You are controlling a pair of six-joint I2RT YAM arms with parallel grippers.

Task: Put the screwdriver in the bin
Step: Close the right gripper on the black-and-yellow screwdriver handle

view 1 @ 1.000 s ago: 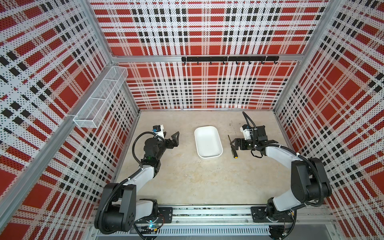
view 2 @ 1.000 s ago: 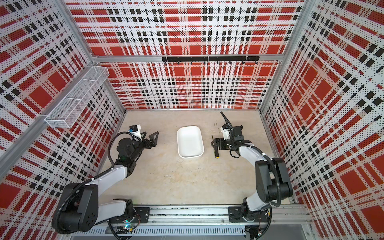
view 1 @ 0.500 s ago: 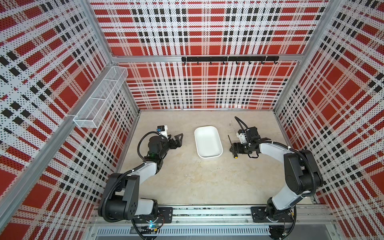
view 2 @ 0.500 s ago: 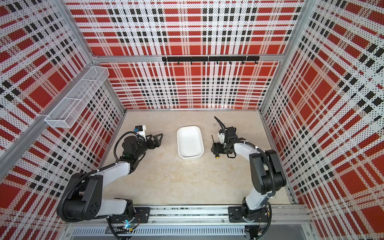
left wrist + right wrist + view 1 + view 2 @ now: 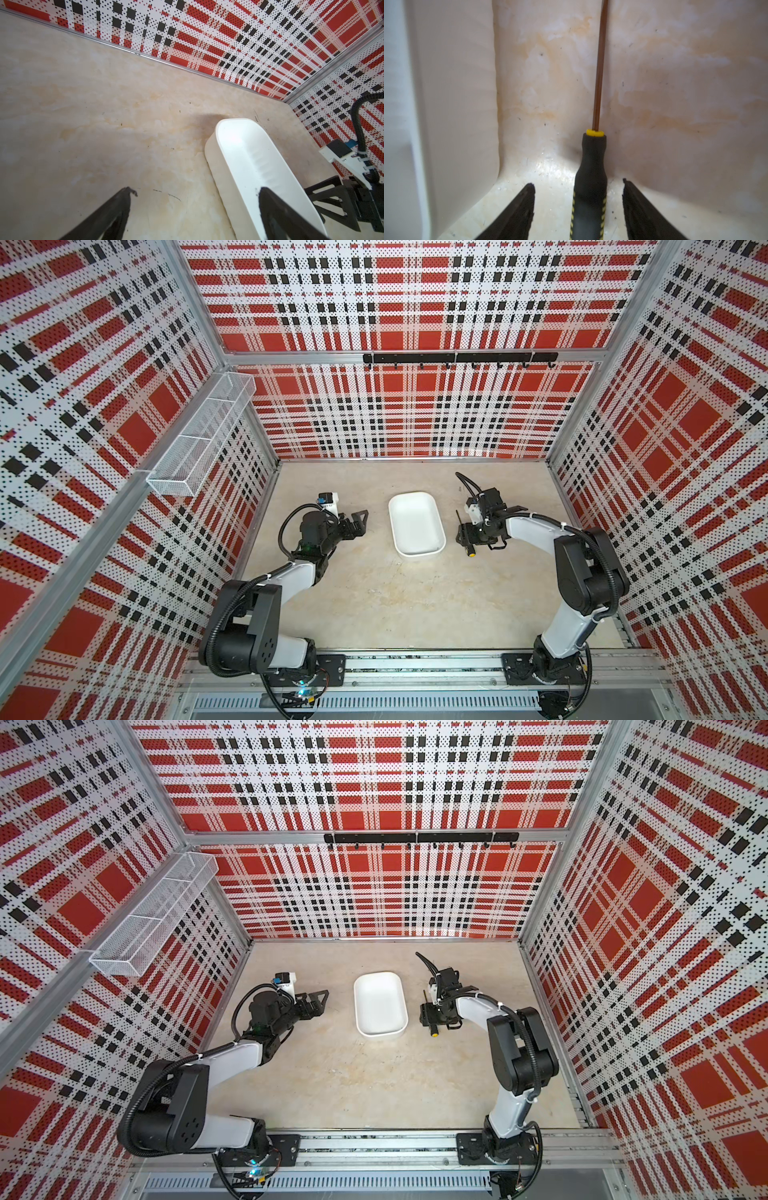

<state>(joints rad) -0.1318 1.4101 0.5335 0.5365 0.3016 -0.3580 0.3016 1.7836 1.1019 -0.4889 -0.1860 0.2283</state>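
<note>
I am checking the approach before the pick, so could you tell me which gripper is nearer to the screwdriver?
The right gripper: its open fingers straddle the screwdriver handle on the table. The left gripper hovers to the left of the bin, level with it.

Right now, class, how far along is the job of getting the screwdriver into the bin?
Done: the right gripper straddles the screwdriver handle, fingers either side with gaps showing. In hand: the grasp, not yet closed; the screwdriver lies on the table beside the bin. Left: grip, lift, drop it in the empty bin. The left gripper waits open.
</note>
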